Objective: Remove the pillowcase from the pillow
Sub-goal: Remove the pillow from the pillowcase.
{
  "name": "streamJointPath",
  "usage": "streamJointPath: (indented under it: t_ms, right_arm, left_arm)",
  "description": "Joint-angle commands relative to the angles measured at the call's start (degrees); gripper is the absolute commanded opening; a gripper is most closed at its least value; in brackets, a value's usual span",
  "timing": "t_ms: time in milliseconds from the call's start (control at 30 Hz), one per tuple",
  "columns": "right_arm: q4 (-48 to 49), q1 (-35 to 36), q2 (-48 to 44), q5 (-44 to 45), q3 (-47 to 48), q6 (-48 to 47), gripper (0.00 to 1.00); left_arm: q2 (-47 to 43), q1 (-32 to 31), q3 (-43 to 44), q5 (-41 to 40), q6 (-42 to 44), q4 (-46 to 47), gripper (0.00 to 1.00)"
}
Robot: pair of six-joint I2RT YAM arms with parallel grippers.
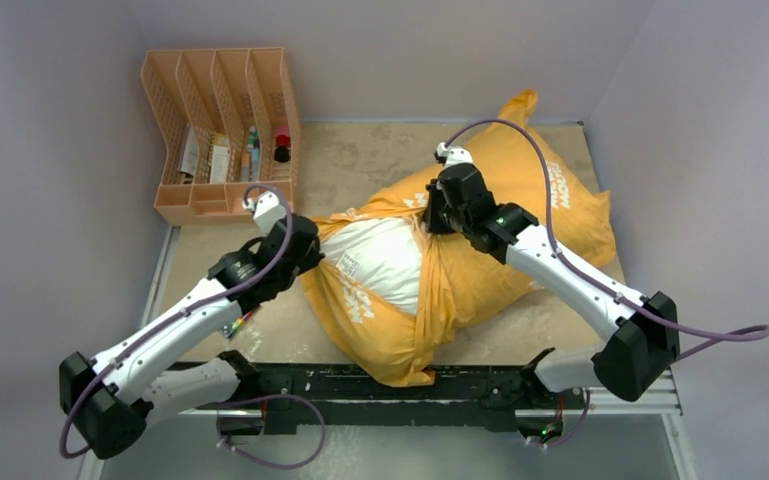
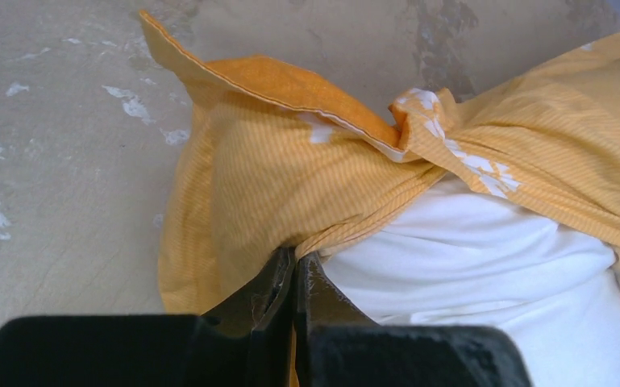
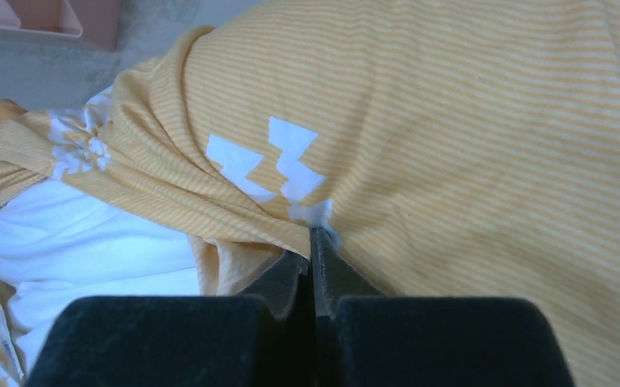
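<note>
Up top, the striped orange-yellow fabric pillowcase (image 1: 480, 270) lies mid beige bench (image 1: 360, 160), toward the far right corner, plump white pillow (image 1: 385, 255) bulging out its left end. Left wrist: left claw (image 2: 297, 262) pinched tight on the hem. Right wrist: right claw (image 3: 313, 242) clamped on a fold by the white lettering (image 3: 278, 165). Worry: pulling apart could cinch that twisted band tighter around the pillow, jamming it.

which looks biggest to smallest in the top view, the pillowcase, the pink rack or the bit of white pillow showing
1. pillowcase, clearly the largest
2. pink rack
3. uncovered patch of the pillow, the smallest
The rest of the pillow is hidden inside the pillowcase, so only its visible part is ranked.
</note>
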Motion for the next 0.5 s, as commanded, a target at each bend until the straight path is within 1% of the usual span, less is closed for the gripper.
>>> streamJointPath:
  t_ms: [0,33,100,167,200,267,333,400,433,467]
  right_arm:
    - [-8.9,-3.6,0.2,8.9,1.6,-2.4,0.0]
    - [-9.1,-3.6,0.3,8.4,1.9,-2.3,0.0]
    - [-9.1,-3.6,-0.3,6.1,2.3,-2.5,0.0]
    - [-6.7,-3.6,-2.1,1.3,2.3,-4.6,0.0]
    - [-4.0,-3.6,-3.2,-1.9,1.9,-7.4,0.0]
    - [-1.1,-3.6,-5.7,-12.4,1.8,-10.6,0.0]
    - [-0.8,-3.5,-6.3,-22.3,2.9,-11.5,0.0]
    - [-1.9,-3.2,-6.4,-27.8,4.2,-11.3,0.0]
    - [-2.8,-2.6,-6.4,-28.9,4.7,-11.1,0.03]
    - [-3.6,-1.8,-6.4,-29.3,5.0,-11.0,0.08]
  left_arm:
    - [-4.0,4.9,-5.0,-16.9,-3.7,-15.0,0.0]
    - [-3.1,5.2,-6.3,-16.3,-4.4,-14.5,0.0]
    - [-0.8,5.2,-9.8,-12.7,-4.4,-10.5,0.0]
    - [0.6,5.2,-12.3,-8.1,-3.6,-5.1,0.0]
    - [0.5,5.2,-13.5,-5.2,-2.7,-1.5,0.0]
    - [-1.1,5.2,-15.5,-1.1,-1.5,4.1,0.0]
    - [-3.5,5.3,-16.9,1.5,-0.8,8.4,0.0]
    - [-5.2,5.2,-17.2,2.8,-0.1,10.4,0.0]
    - [-5.5,5.2,-17.0,3.4,0.3,10.6,0.0]
    - [-5.5,5.3,-16.5,3.8,0.6,10.3,0.0]
